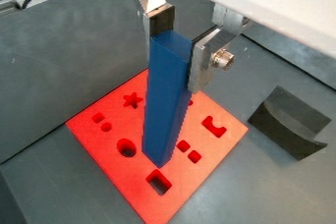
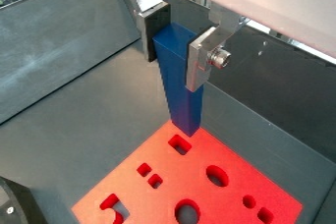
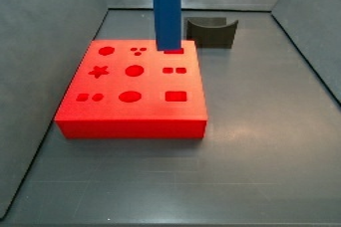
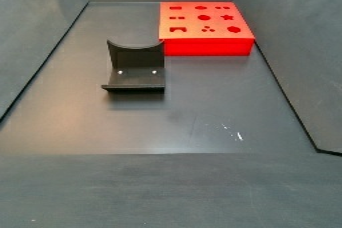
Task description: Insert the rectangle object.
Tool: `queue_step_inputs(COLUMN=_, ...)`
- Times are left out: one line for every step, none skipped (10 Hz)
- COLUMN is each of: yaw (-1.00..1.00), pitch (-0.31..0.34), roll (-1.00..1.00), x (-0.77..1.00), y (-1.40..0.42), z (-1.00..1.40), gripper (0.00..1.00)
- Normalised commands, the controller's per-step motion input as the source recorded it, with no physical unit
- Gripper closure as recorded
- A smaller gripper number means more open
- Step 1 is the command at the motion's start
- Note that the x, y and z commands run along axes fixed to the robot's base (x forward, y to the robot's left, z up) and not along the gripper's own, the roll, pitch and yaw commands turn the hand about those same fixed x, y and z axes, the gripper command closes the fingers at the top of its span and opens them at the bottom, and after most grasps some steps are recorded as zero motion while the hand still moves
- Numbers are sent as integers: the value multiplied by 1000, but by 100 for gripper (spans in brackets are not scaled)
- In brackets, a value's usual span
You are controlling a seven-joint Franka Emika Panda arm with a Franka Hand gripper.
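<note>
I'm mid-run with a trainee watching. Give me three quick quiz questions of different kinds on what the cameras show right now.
1. True or false: the end effector is shut on the blue bar.
2. Multiple choice: in a side view the blue bar hangs upright over which thing? A) the dark grey curved holder B) the red block C) the bare floor
3. Short answer: what shape is the hole in the red block that fits the bar's cross-section?

Key: 1 true. 2 B. 3 rectangle; the bar's lower end is not yet in any hole.
</note>
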Motion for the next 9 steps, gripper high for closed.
queue_step_inputs(yaw=0, pitch=0, roll=-13, x=0, y=0, z=0, gripper=100)
queue_step_inputs(yaw=0, pitch=0, roll=19, x=0, y=0, z=-43, gripper=100)
queue_step_inputs(yaw=31, pitch=6, roll=257, x=0, y=-17, z=0, gripper=100)
queue_step_inputs(yaw=74, pitch=93, roll=500, x=120, y=-143, z=163, gripper=100)
queue_step_inputs(yaw=77, pitch=136, roll=500, x=189, y=-149, z=177, gripper=100)
queue_step_inputs(yaw=54, pitch=139, roll=500, x=306, y=-117, z=146, gripper=100)
queue_step_inputs(yaw=11, pitch=111, roll=383, x=543, y=-74, z=-177, gripper=100)
queue_step_inputs(yaw=63, pitch=66, roll=76, x=634, y=31, z=-623, gripper=100)
queue_step_inputs(yaw=197, pitch=0, roll=87, x=566, y=77, z=-711, gripper=100)
